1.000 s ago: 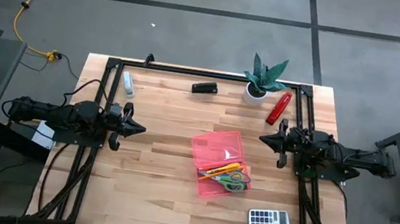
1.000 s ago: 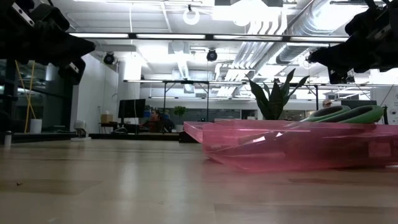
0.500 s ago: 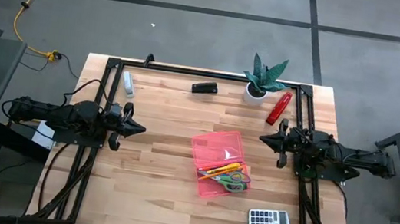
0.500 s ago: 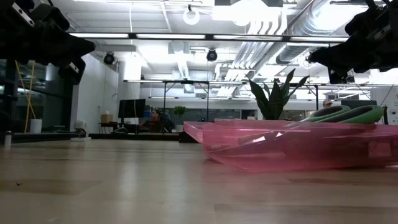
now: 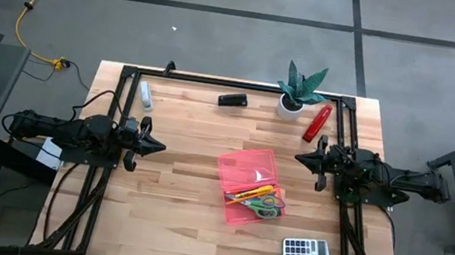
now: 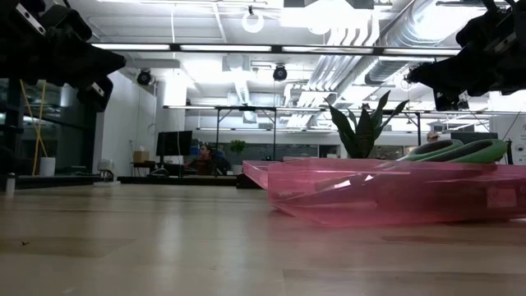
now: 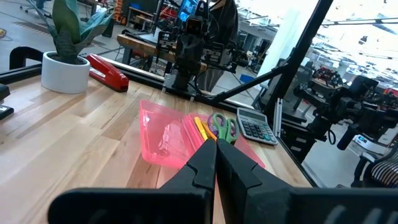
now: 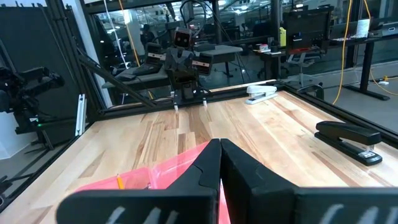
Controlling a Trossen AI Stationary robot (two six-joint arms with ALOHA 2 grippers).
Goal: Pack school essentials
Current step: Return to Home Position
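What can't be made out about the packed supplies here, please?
High view: the pencils beside the green-handled scissors in the pink tray are too small to count.
Low view: the tray's wall hides everything but the scissor handles.
Right wrist view: the shut right gripper covers much of the tray.
Left wrist view: the shut left gripper covers the tray's near edge.

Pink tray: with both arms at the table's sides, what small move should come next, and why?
Probably just park both arms where they are: the left pincer and right pincer are shut, empty and apart from the pink tray, which already holds the green-handled scissors and pencils.
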